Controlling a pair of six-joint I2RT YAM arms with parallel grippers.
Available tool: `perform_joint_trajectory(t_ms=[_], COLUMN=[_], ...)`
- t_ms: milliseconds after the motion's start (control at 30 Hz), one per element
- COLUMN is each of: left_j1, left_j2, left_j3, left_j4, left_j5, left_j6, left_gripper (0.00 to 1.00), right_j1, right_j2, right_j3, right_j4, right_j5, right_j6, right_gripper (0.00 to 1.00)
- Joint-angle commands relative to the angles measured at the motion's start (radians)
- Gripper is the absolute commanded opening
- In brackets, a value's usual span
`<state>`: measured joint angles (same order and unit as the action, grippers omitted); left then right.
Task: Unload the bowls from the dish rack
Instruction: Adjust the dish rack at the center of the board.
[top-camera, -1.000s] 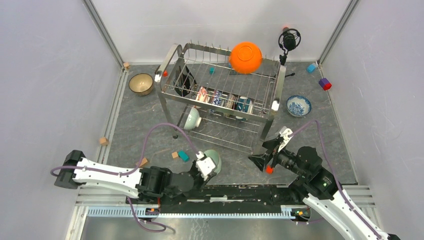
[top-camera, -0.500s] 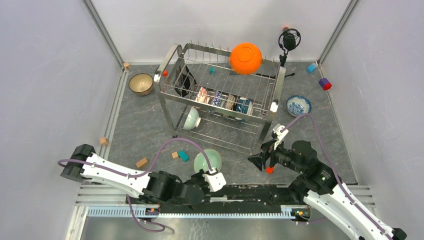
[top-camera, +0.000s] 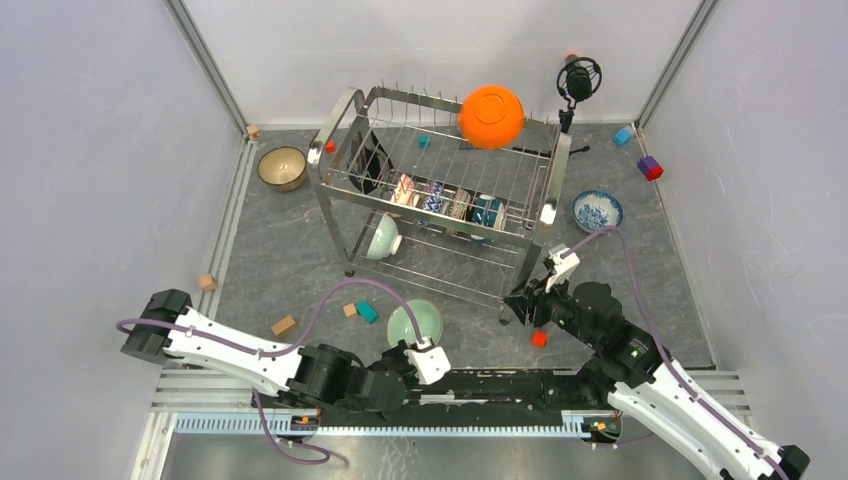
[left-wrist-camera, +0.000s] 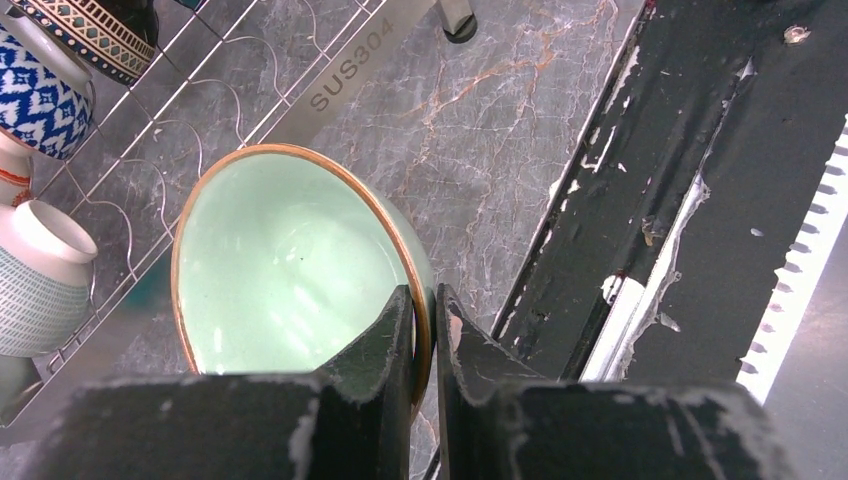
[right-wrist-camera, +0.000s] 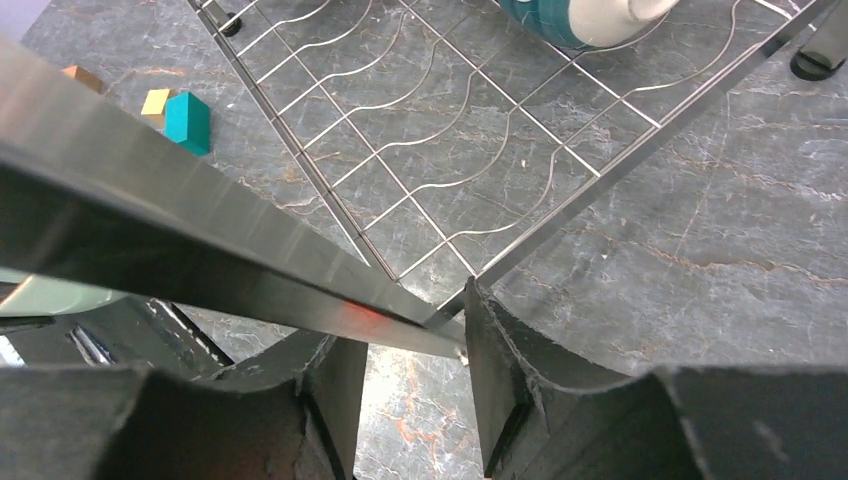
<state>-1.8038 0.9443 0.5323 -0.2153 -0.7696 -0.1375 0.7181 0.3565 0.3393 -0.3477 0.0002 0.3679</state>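
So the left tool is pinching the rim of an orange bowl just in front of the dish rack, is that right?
No. The left tool pinches the rim of a pale green bowl, not an orange one; the left wrist view shows it. It is just in front of the dish rack, as you said.

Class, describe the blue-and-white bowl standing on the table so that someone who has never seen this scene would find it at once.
Start at the big steel dish rack mid-table. Off its right end, a small bowl stands upright on the grey tabletop. Unlike the plain brown-gold bowl off the left end, it is white with blue patterning.
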Motion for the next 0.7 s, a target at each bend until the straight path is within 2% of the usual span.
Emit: perform_joint_trajectory(t_ms=[0, 267, 667], left_j1=[-0.009, -0.009, -0.009], left_j2=[-0.020, -0.023, -0.058], left_j3=[-0.004, -0.046, -0.095], left_j4=[0.115, 0.195, 0.275], left_j5=[-0.062, -0.074, -0.090], left_j6=[0.050, 0.065, 0.071], left_gripper=[0.02, 0.02, 0.02], right_j1=[0.004, 0.003, -0.006], right_j2=[0.023, 0.130, 0.357], right_j3=[-0.018, -0.030, 0.032], right_j4=[0.125, 0.256, 0.405], right_j5=[0.078, 0.094, 0.195], right_j6=[0.014, 0.011, -0.034], right_gripper=[0.43, 0.33, 0.29])
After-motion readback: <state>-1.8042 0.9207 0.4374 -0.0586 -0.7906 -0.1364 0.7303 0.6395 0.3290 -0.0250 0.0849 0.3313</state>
